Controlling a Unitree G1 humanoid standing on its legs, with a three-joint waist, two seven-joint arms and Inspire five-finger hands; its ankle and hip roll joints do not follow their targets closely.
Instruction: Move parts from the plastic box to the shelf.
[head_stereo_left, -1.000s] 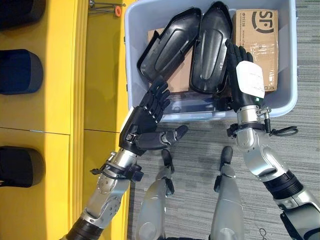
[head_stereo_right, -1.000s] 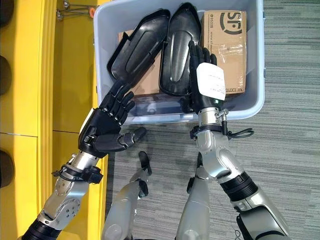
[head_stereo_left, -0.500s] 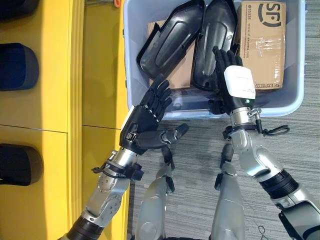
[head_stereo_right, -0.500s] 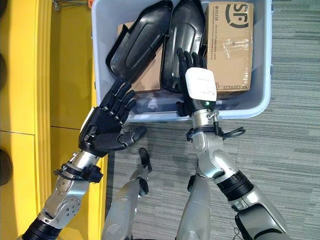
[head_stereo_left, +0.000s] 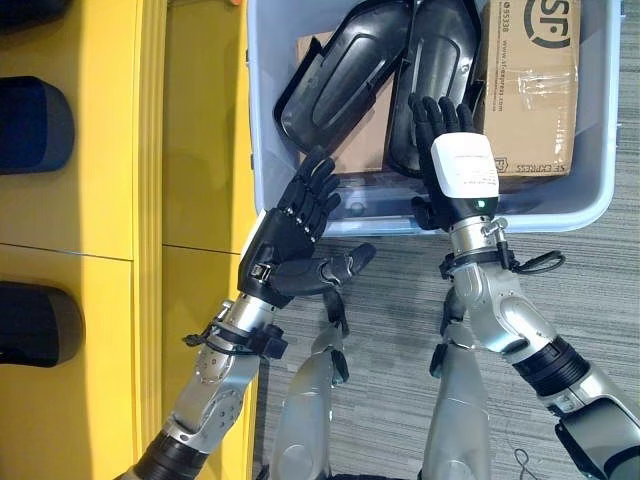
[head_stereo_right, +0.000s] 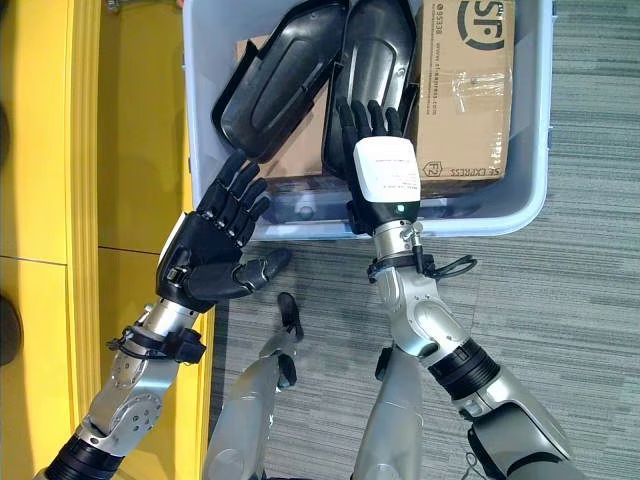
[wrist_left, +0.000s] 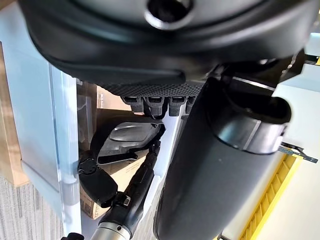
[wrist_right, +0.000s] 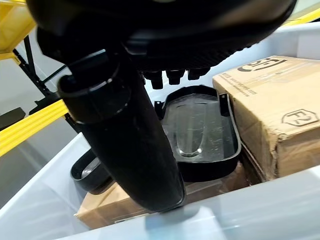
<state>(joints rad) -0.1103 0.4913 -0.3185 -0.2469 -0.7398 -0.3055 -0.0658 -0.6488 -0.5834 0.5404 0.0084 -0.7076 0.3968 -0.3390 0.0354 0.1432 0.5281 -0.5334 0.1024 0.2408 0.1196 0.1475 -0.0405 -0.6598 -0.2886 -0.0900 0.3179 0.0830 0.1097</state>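
A grey-blue plastic box (head_stereo_left: 560, 205) stands on the floor ahead and holds two black shell-shaped parts. The left part (head_stereo_left: 340, 85) lies slanted on a cardboard carton. The right part (head_stereo_left: 440, 50) lies beside it, seen close in the right wrist view (wrist_right: 200, 135). My right hand (head_stereo_left: 462, 175), with a white cover on its back, is open above the box's near rim, its straight fingers over the near end of the right part. My left hand (head_stereo_left: 285, 245) is open over the box's near left corner, fingertips past the rim, holding nothing.
A brown cardboard carton (head_stereo_left: 535, 90) fills the box's right side. The yellow shelf (head_stereo_left: 100, 220) runs along the left, with dark parts (head_stereo_left: 35, 125) lying on it. Grey carpet lies in front of the box.
My right hand has slid left along the box's near rim, from the carton's edge to over the right black part. The left hand has barely moved. The view has shifted slightly.
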